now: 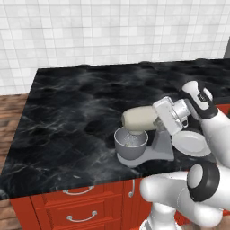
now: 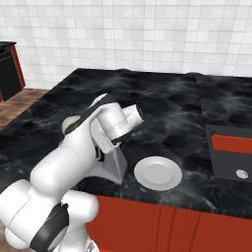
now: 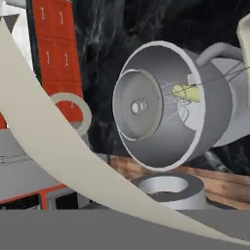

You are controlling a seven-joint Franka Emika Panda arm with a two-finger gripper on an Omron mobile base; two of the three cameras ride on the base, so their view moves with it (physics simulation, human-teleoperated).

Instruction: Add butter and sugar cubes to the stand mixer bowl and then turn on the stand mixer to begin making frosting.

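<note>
Claw (image 1: 158, 117) presses against the rear of the stand mixer (image 1: 144, 130)'s beige head; its fingers are hidden, so whether it is open or gripping cannot be told. Butter (image 3: 187, 92) and one sugar cube (image 3: 192, 79) lie inside the stand mixer bowl (image 1: 130, 143) under the whisk, on the black marble bench (image 1: 72, 112), with a white plate (image 1: 191, 143) just beside the mixer base.

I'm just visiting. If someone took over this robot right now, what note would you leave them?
End effector: at the rear of the mixer head; open or shut unclear.
Butter lies in the bowl, a small white cube beside it; second cube not made out.
Plate sits beside the mixer.
Left: switching the mixer on; whether it runs can't be told.
</note>
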